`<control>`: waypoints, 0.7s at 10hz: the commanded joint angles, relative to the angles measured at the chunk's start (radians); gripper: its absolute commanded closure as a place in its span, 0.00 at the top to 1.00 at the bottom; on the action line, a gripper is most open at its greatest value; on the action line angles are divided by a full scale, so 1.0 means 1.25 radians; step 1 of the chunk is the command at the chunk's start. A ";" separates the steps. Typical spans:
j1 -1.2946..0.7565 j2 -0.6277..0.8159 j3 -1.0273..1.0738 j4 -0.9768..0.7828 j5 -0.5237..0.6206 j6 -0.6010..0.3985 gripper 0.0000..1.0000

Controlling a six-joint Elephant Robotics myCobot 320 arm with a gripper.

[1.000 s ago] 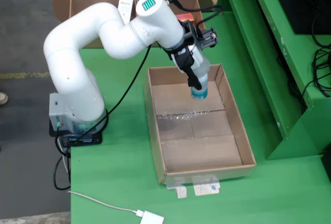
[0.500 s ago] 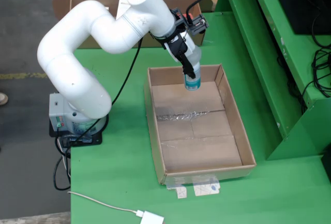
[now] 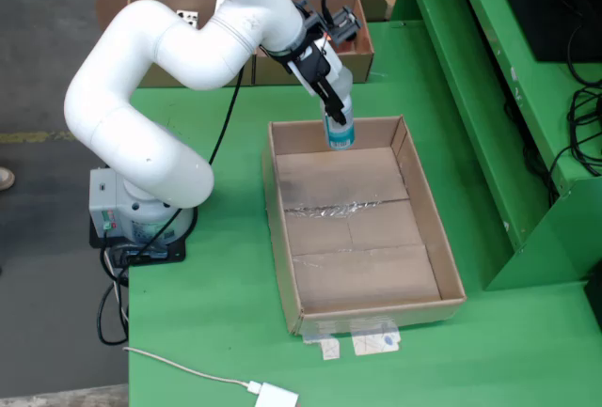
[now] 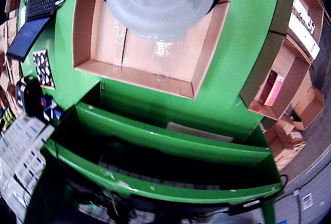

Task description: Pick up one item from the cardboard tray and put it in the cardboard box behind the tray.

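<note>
Gripper: black jaw gripper (image 3: 336, 114) on the white jointed arm (image 3: 179, 50), clamped on a small clear plastic bottle with a blue label (image 3: 340, 133), fingers pinching its upper part.
Bottle: upright, long axis vertical, hanging straight below the gripper; in the fixed view it sits at the 12 o'clock edge of the shallow brown cardboard tray (image 3: 362, 224), by the far wall. Whether its base rests on the tray floor or is just lifted, I cannot tell.
Wrist view: the bottle's round pale cap end (image 4: 160, 1) fills the top centre, with the tray's floor and taped seam (image 4: 150, 48) beneath.
Deciding relation: the open brown cardboard box (image 3: 324, 45) lies beyond the tray at roughly 12 o'clock from the bottle in the fixed view, near but with the tray's far wall between. The carry judged needed is a lift clear of that wall, then a short move away from the camera.
Stage: grasp looks made; transfer not yet done.
Count: one arm, one gripper, one bottle, one tray with no other item visible in it.
Other: green tabletop (image 3: 216, 332); a white cable and plug (image 3: 273, 395) at 6 o'clock of it.
</note>
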 commanded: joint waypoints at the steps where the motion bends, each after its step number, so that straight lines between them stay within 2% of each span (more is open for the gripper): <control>1: 0.260 0.043 0.018 -0.055 -0.053 0.035 0.00; 4: 0.412 0.069 0.049 -0.166 -0.102 0.087 0.00; 5: 0.412 0.069 0.049 -0.166 -0.102 0.087 0.00; 6: 0.492 0.091 0.079 -0.249 -0.130 0.139 0.00; 7: 0.492 0.091 0.079 -0.249 -0.130 0.139 0.00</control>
